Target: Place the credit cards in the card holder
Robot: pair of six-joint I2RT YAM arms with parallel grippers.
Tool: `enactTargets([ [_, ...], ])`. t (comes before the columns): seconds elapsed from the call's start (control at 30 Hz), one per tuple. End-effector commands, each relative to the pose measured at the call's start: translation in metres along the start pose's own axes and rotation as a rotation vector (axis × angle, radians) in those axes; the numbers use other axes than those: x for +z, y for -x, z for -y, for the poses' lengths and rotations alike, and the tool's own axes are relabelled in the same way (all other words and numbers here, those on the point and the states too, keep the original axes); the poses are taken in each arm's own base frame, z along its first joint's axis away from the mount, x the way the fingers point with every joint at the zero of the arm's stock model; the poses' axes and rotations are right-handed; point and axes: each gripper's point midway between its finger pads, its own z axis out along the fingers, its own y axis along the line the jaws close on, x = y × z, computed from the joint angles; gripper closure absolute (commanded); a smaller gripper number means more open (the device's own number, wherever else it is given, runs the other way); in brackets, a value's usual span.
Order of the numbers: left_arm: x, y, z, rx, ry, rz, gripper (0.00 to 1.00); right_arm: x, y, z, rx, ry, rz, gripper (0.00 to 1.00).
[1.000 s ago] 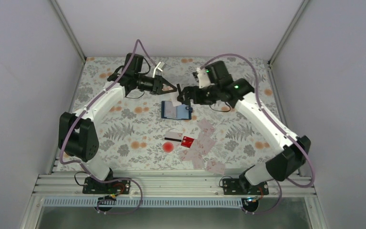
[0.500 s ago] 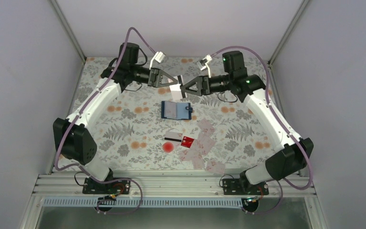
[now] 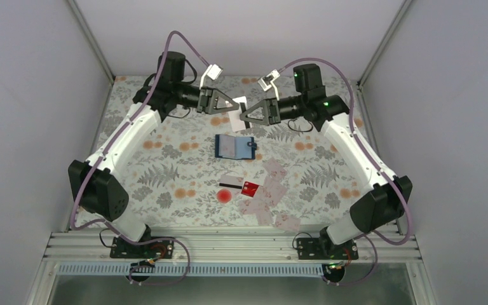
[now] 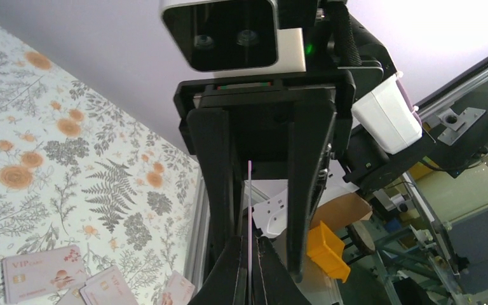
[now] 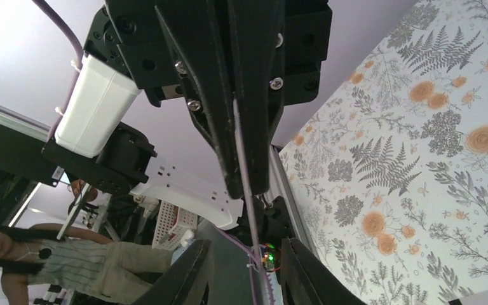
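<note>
Moved: both arms have lifted away from the card holder (image 3: 235,147) and turned to face each other above the far middle of the tabletop (image 3: 165,171); the right jaws have narrowed meanwhile
Left gripper (image 3: 232,108): pressed together on one end of the held card (image 3: 236,123), pinching it in the air
Right gripper (image 3: 244,118): jaws apart, one on each side of the card's free end; both wrist views show a gap either side, so no contact can be confirmed
Card holder: lying open on the tabletop, just nearer than the two grippers, pockets up, snap tab toward the right edge
Loose cards (image 3: 268,194): overlapping toward the near edge, right of middle, with the red card (image 3: 250,188) and a black-striped card (image 3: 231,182) at their left
Handling: likely light, thin, stiff but springy, smooth-faced; a flat pinch across both faces near one end should hold best and leave the other end free for a pocket; squeezing the edges would probably bow or flick it
Hidden: both wrist views show the held card edge-on as a thin line, so its faces and how deep it sits in the left gripper cannot be told; which pockets are filled is too small to read; a round red spot (image 3: 223,196) beside the striped card is unclear
</note>
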Motion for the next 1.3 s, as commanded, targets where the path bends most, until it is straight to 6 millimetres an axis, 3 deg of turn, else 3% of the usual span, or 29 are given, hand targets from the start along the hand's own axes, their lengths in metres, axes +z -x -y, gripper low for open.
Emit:
enactTargets([
  [0.0,0.002,0.005,0.014,0.062,-0.026,-0.004,0.97,0.000,0.007,-0.004,-0.029,0.014,0.007,0.77],
  [0.1,0.003,0.006,0.013,0.065,-0.009,0.001,0.96,0.001,0.007,0.002,-0.011,0.003,0.006,0.90],
  [0.17,0.002,0.007,0.012,0.068,0.013,0.013,0.87,0.001,0.008,0.001,-0.009,-0.001,0.011,0.96],
  [0.23,0.000,0.011,0.011,0.072,0.046,0.037,0.61,-0.001,0.013,-0.003,-0.018,-0.004,0.025,0.96],
  [0.3,-0.003,0.018,0.010,0.064,0.090,0.075,0.25,-0.003,0.021,-0.006,-0.035,-0.028,0.053,0.96],
  [0.33,-0.004,0.020,0.010,0.064,0.106,0.094,0.16,-0.005,0.026,-0.008,-0.039,-0.042,0.067,0.96],
  [0.4,-0.007,0.025,0.014,0.078,0.126,0.134,0.10,-0.007,0.035,-0.013,-0.043,-0.054,0.097,0.96],
  [0.63,-0.025,0.044,0.033,0.136,0.185,0.290,0.21,-0.018,0.064,-0.038,-0.084,-0.067,0.203,0.96],
  [0.8,-0.030,0.050,0.055,0.186,0.130,0.355,0.38,-0.024,0.076,-0.060,-0.119,-0.043,0.229,0.96],
  [0.93,-0.029,0.054,0.056,0.167,0.117,0.371,0.44,-0.029,0.086,-0.082,-0.162,-0.007,0.245,0.96],
  [1.27,-0.026,0.064,0.090,0.249,0.009,0.411,0.67,-0.032,0.093,-0.099,-0.199,0.026,0.242,0.96],
])
